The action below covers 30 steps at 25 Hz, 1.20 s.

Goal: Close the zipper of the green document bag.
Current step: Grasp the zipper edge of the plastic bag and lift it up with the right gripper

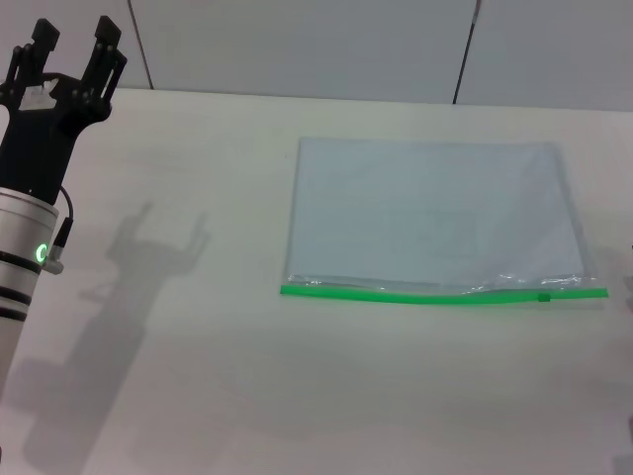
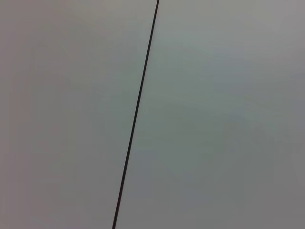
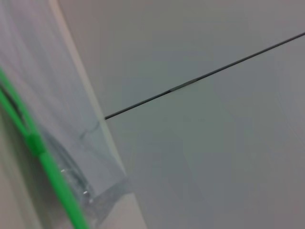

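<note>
The green document bag [image 1: 430, 213] lies flat on the white table, right of centre, a pale translucent pouch. Its bright green zipper [image 1: 435, 295] runs along the near long edge, with the small slider tab [image 1: 543, 296] close to the right end. Left of the tab the strip bulges slightly. My left gripper [image 1: 74, 45] is raised at the far left of the table, well away from the bag, open and holding nothing. The right wrist view shows the bag [image 3: 57, 119], the zipper [image 3: 52, 176] and the slider [image 3: 35, 143] close up. The right gripper itself does not show.
The white table [image 1: 198, 376] stretches bare to the left and in front of the bag. Behind its far edge stands a grey panelled wall [image 1: 297, 40] with dark seams [image 2: 138, 109]. The left wrist view shows only that wall.
</note>
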Tool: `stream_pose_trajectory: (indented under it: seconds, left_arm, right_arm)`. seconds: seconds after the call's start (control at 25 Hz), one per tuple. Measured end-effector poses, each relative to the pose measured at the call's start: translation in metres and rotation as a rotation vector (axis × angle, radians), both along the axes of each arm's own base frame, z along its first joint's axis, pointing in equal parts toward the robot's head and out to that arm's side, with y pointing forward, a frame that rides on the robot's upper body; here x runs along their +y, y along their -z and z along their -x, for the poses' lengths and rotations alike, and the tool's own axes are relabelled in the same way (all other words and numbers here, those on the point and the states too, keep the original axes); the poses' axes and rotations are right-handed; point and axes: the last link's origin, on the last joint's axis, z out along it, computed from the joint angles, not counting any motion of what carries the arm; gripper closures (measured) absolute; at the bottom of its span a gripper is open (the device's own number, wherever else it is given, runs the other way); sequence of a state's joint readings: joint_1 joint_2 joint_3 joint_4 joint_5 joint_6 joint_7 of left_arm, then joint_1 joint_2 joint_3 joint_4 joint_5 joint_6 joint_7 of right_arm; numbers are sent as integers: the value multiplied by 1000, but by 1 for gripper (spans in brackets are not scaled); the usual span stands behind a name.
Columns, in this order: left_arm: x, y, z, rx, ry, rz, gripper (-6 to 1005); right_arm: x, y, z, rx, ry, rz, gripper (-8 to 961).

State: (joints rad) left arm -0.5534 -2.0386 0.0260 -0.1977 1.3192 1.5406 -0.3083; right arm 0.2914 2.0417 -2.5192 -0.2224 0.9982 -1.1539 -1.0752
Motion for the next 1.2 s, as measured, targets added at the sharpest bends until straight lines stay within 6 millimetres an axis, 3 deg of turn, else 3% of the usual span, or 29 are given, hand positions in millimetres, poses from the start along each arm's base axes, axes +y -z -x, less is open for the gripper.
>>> stream_pose_trajectory:
  seconds: [0.84,1.2]
  left_arm:
    - [0,0,-1,-1,2,-1,232]
    - [0,1,-1,-2,2,1,232]
  right_arm:
    - [-7,24,2,-105,15,102,81]
    - [-5,23,-1,-100,39,97,81]
